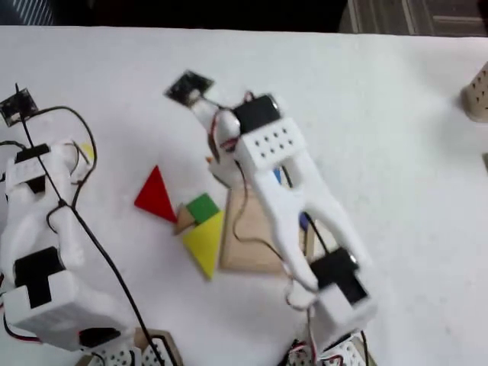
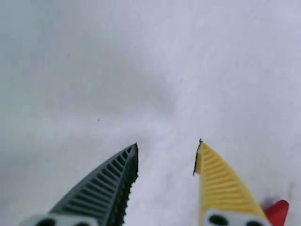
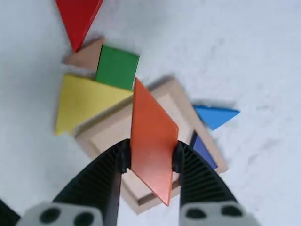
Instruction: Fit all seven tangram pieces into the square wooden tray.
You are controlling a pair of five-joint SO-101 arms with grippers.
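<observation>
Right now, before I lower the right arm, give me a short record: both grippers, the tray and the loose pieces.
Left gripper: open, over bare table.
Right gripper: shut on the orange piece, held above the tray.
At tray edge: dark blue piece, in or out unclear.
Outside tray: yellow triangle, green square, tan triangle, red triangle, light blue triangle.

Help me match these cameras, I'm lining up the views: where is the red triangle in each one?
High view: red triangle, left of the green square.
Left wrist view: probably the red triangle's corner, beside the yellow finger.
Right wrist view: red triangle, beyond the green square.
Shared landmark: the green square, in the high and right wrist views.
</observation>
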